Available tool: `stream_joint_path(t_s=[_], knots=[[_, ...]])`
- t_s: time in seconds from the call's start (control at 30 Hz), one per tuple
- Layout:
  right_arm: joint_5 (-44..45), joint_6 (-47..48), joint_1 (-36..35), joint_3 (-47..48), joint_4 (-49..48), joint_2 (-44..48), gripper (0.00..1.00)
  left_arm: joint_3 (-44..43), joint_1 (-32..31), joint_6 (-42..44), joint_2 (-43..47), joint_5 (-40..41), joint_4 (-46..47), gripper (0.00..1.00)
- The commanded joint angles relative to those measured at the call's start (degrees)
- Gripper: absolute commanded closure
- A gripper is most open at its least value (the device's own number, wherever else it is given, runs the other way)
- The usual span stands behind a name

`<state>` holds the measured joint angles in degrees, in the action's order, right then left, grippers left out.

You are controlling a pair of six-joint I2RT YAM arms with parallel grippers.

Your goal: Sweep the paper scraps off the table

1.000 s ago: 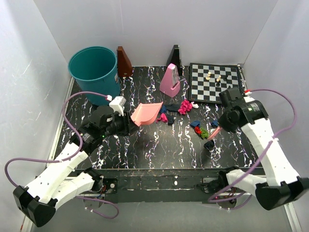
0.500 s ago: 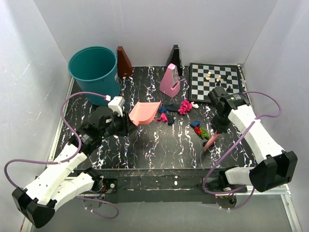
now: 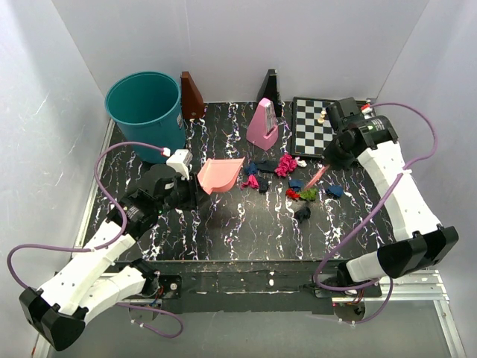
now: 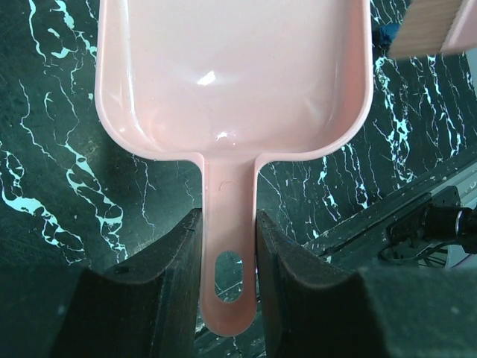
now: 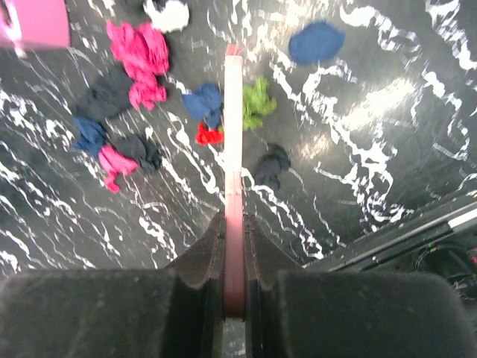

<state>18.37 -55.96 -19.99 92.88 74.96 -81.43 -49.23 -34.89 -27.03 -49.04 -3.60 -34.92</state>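
We see L gripper point(image 4: 227, 227) jaws clamped on the dustpan point(image 4: 231, 74) handle. R gripper point(image 5: 235, 224) jaws are clamped on the brush point(image 5: 233, 127), tip above the scraps point(image 5: 141, 56). Scraps lie on the counter point(image 3: 223, 224) btwn dustpan and chessboard point(image 3: 309, 128), nearest ones just beside the pan.

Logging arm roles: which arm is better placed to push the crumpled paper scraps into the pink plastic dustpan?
Right, likely: right gripper clamps the flat pink sweeper above the scraps; left gripper holds the dustpan.

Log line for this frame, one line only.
left gripper: shut on dustpan | right gripper: shut on pink sweeper | paper scraps: on table
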Motion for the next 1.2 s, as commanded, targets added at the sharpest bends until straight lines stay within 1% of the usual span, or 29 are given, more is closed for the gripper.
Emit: stream_joint_path(t_s=[0.0, 0.13, 0.2, 0.33, 0.5, 0.57, 0.7, 0.8, 0.83, 0.9, 0.97, 1.07, 1.17], knots=[[13.3, 2.4, 0.8, 4.9, 9.0, -0.5, 0.99, -1.0, -0.3, 0.7, -0.7, 0.1, -0.2, 1.00], [25.5, 0.3, 3.4, 4.5, 16.3, -4.3, 0.99, -1.1, -0.3, 0.6, -1.1, -0.2, -0.1, 1.00], [27.6, -0.3, 5.3, 2.0, 16.1, -5.5, 0.99, -1.1, -0.4, 0.6, -1.7, -0.4, -0.1, 1.00], [26.6, -0.6, 8.9, -0.7, 14.9, -11.6, 0.99, -1.1, -0.9, 0.7, -2.3, -0.4, -0.2, 1.00], [21.7, 6.2, 8.8, 0.5, 8.1, -20.6, 0.99, -1.1, -1.0, 0.7, -2.1, 1.7, -0.6, 1.00], [17.6, 9.9, 7.7, 1.9, 4.9, -22.6, 0.99, -1.2, -1.1, 0.7, -2.5, 1.6, -0.7, 1.00], [8.2, 16.7, 3.4, 5.1, -2.6, -20.4, 0.99, -1.3, -1.3, 0.8, -3.1, 1.8, -0.8, 1.00], [-1.5, 19.6, 2.8, 6.3, -8.0, -16.8, 0.99, -1.5, -1.4, 0.8, -3.8, 1.9, -0.9, 1.00], [-3.1, 20.2, 2.8, 6.5, -9.0, -15.4, 0.99, -1.6, -1.6, 0.8, -4.0, 1.9, -0.9, 1.00], [-2.9, 20.5, 2.8, 6.8, -9.8, -13.0, 0.99, -1.7, -1.7, 0.8, -4.3, 2.1, -1.0, 1.00], [0.2, 20.6, 2.8, 7.4, -7.7, -11.0, 0.99, -1.7, -1.9, 0.7, -4.4, 2.6, -1.3, 1.00], [5.3, 18.8, 2.8, 7.1, -1.8, -8.8, 0.99, -1.8, -2.0, 0.7, -4.3, 2.7, -1.3, 1.00], [9.2, 13.4, 2.8, 5.2, 6.9, -7.3, 0.99, -1.8, -2.1, 0.7, -4.4, 2.8, -1.4, 1.00]])
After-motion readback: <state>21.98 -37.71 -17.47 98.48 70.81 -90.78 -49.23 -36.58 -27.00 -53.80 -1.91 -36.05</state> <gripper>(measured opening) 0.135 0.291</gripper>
